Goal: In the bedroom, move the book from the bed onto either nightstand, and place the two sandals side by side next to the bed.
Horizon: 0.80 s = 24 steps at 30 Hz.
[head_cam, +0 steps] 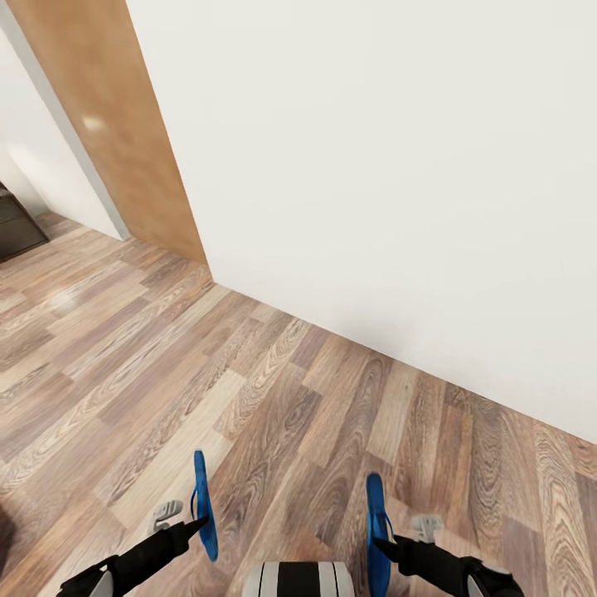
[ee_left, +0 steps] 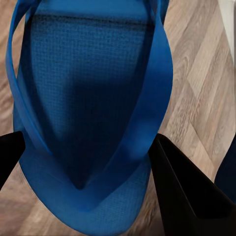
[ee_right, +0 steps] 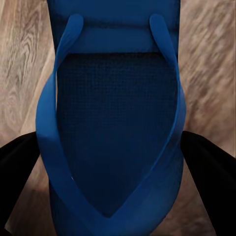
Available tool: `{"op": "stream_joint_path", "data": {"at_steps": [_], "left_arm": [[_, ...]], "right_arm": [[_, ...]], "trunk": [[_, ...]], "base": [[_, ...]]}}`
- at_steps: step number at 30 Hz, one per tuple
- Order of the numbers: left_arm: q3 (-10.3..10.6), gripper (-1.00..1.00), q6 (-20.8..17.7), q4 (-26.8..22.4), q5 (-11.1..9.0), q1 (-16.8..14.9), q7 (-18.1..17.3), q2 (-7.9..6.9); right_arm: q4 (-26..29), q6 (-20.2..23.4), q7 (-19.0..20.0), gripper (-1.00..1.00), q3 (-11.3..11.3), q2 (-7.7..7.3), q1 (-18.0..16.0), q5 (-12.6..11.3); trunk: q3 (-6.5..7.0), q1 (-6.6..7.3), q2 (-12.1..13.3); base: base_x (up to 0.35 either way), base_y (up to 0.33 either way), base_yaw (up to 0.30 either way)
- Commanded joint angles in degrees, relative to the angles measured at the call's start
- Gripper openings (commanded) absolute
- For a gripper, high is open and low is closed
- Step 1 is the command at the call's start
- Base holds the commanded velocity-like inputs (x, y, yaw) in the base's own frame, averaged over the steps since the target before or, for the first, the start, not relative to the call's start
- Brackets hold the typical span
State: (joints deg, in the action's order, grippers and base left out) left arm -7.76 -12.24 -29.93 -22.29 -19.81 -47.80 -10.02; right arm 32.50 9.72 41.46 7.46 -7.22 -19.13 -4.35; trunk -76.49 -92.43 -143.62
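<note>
The head camera looks steeply down at the wood-plank floor (head_cam: 249,390) and white wall (head_cam: 398,166); each wrist camera sits close behind its held sandal, sharing that floor.

White wall (head_cam: 373,166), wood-plank floor (head_cam: 207,373), brown wooden door (head_cam: 108,124) at left, dark furniture (head_cam: 16,224) beyond

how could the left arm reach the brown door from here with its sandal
Probably not: the left gripper holds a sandal low by the robot, and the door stands well off across open floor.
</note>
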Motion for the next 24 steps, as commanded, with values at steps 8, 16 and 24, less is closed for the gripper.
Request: {"op": "stream_joint_path", "data": {"at_steps": [8, 16, 24], "left_arm": [[0.1, -1.00, -0.5, 0.1, -0.1, 0.0, -0.1, 0.58], [0.1, -1.00, -0.5, 0.1, 1.0, 0.0, 0.0, 0.93], [0.0, -1.00, 0.0, 0.4, 1.0, 0.0, 0.1, 1.23]], "right_arm": [[-0.1, 0.3, 0.2, -1.00, 0.0, -0.02, 0.0, -0.3], [-0.1, 0.3, 0.2, -1.00, 0.1, -0.06, 0.0, -0.4], [-0.1, 0.4, 0.2, -1.00, 0.1, -0.08, 0.0, -0.4]], "trunk": [[1.74, 0.21, 0.1], [3.51, 0.42, 0.2], [5.29, 0.63, 0.3]], "base": [[0.000, 0.000, 0.000], [0.000, 0.000, 0.000], [0.000, 0.000, 0.000]]}}
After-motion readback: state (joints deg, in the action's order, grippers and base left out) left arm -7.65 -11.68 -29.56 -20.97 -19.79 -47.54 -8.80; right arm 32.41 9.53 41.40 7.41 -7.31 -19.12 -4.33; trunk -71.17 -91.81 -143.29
